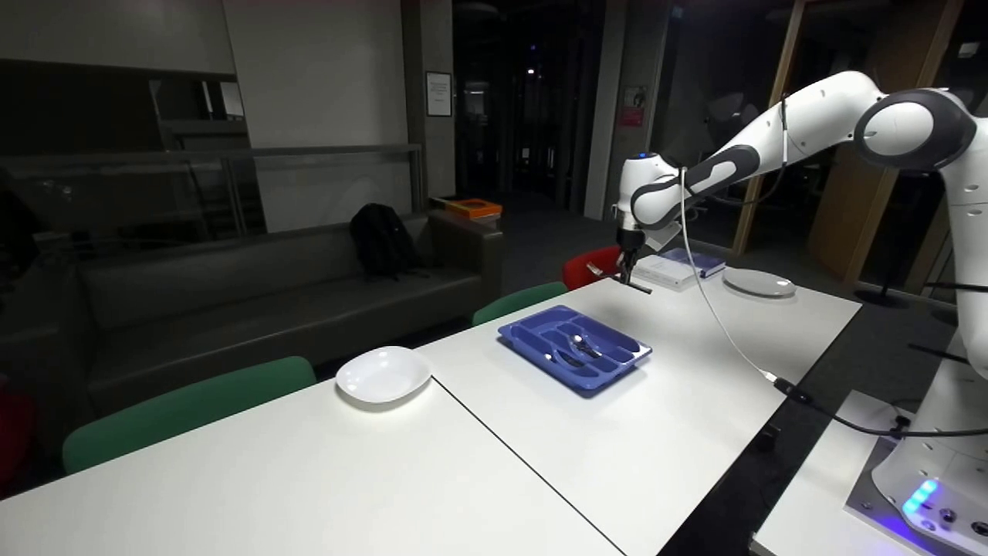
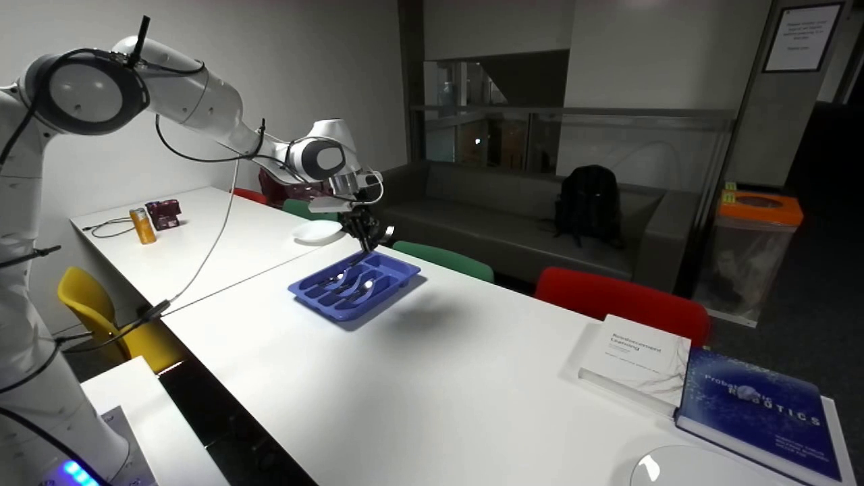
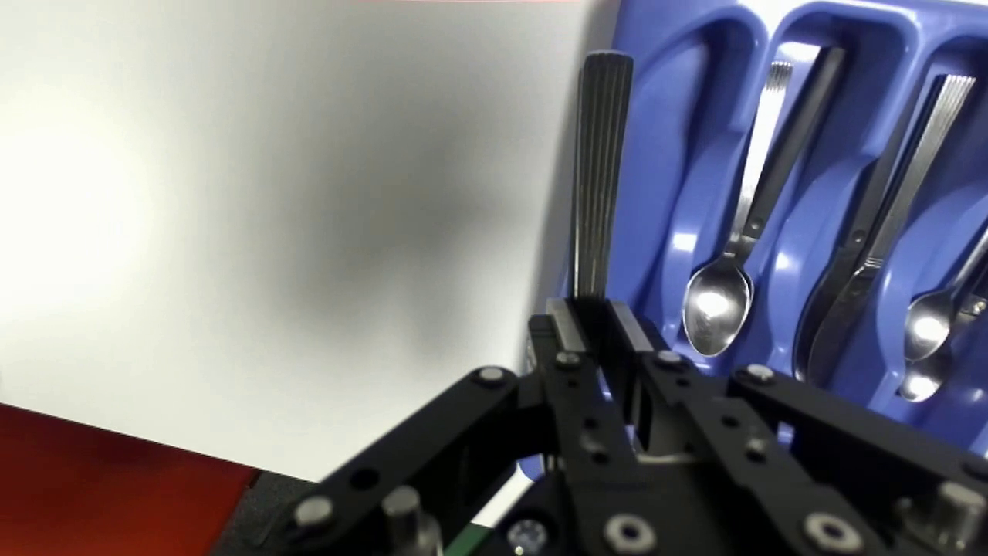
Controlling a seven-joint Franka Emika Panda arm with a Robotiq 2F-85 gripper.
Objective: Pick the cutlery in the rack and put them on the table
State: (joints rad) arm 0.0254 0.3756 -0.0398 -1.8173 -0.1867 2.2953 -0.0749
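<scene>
Gripper [image 3: 593, 316] up above the white table [image 2: 405, 391], a fork [image 3: 602, 170] clamped in its jaws; spoons [image 3: 718, 305] and knives [image 3: 920, 158] lying in the blue cutlery tray [image 3: 647, 239].

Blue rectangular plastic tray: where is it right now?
In the wrist view, the blue rectangular plastic tray lies on the right, partly behind the black hand gripping a ribbed metal utensil. In an exterior view, it sits right of the shallow white dish.
</scene>
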